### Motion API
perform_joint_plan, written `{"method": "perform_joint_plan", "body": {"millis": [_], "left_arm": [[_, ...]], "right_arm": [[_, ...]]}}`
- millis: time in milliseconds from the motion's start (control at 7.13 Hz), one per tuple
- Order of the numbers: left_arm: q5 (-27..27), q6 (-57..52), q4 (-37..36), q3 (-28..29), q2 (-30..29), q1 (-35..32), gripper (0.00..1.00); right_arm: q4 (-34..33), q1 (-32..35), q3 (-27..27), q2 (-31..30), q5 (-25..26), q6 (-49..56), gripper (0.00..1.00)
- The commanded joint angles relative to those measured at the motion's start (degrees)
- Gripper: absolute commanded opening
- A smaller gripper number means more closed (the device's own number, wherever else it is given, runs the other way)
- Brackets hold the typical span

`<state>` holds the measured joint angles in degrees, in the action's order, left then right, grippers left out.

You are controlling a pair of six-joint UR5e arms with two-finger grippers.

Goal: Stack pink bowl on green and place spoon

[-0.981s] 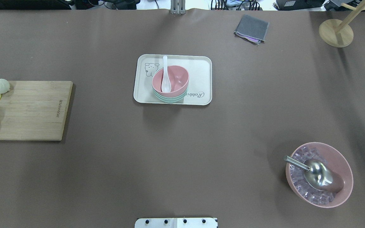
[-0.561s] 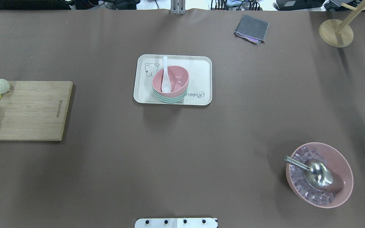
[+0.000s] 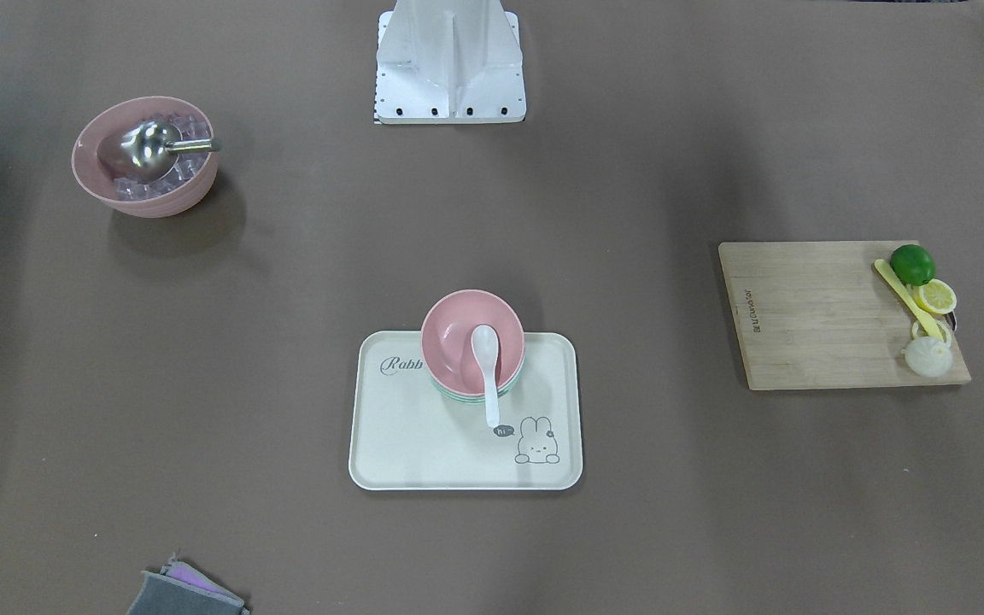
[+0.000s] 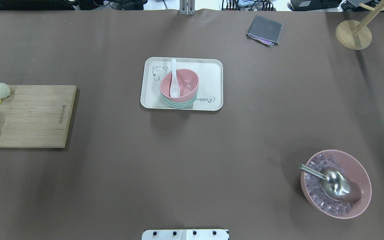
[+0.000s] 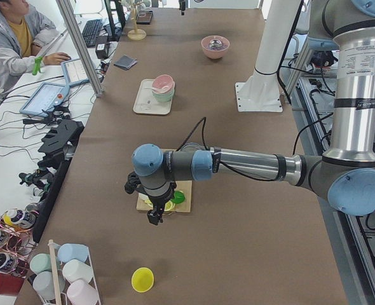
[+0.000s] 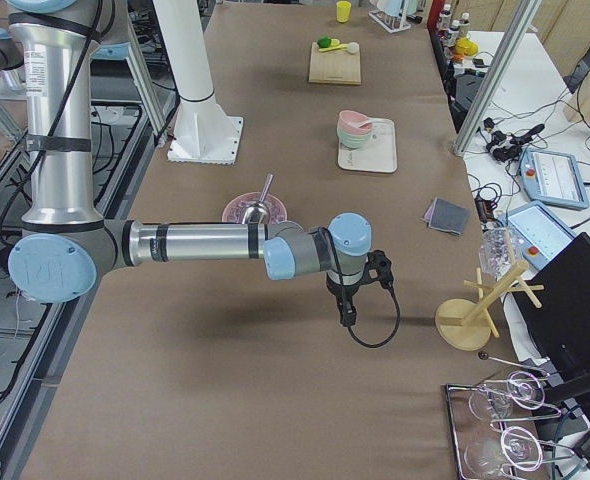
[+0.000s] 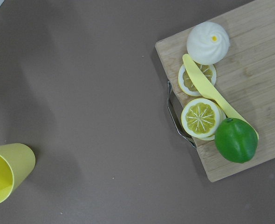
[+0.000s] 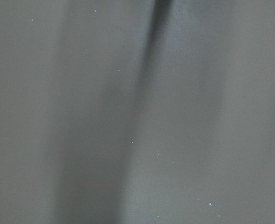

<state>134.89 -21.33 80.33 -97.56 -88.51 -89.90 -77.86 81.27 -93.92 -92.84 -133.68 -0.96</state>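
Note:
The pink bowl (image 4: 185, 83) sits nested in the green bowl (image 4: 178, 104) on a cream tray (image 4: 212, 80) at the table's middle. A white spoon (image 4: 174, 81) lies in the pink bowl, its handle over the far rim. The stack also shows in the front view, with the pink bowl (image 3: 453, 337) and spoon (image 3: 487, 367). My left gripper (image 5: 154, 217) hangs over the cutting board's end, far from the tray. My right gripper (image 6: 347, 316) hangs over bare table at the other end. Both show only in side views, so I cannot tell whether they are open or shut.
A wooden cutting board (image 4: 32, 115) holds a lime, lemon slices, a yellow knife and a bun. A yellow cup (image 7: 2, 172) stands beside it. A large pink bowl of ice with a metal scoop (image 4: 335, 183), a grey cloth (image 4: 264, 30) and a wooden stand (image 4: 353, 33) are on the right.
A dark sliver at the left edge of the overhead view has gone out of sight. The bowls, spoon and tray have not moved.

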Motion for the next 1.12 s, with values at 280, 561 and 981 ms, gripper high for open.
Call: {"method": "perform_joint_plan", "body": {"millis": [280, 561, 981], "left_arm": [[4.86, 4.81, 3.83, -2.67, 3.7, 0.16, 0.98], [4.68, 7.76, 9.22, -0.01, 3.53, 0.16, 0.98], [-1.58, 9.9, 9.05, 0.52, 2.65, 0.16, 0.98]], "right_arm": [[5.52, 0.12, -5.45, -9.52, -0.8, -0.09, 1.0], [5.44, 2.92, -5.75, -10.96, 0.87, 0.35, 1.0], [4.56, 1.1, -7.86, -10.7, 8.99, 0.35, 1.0]]}}
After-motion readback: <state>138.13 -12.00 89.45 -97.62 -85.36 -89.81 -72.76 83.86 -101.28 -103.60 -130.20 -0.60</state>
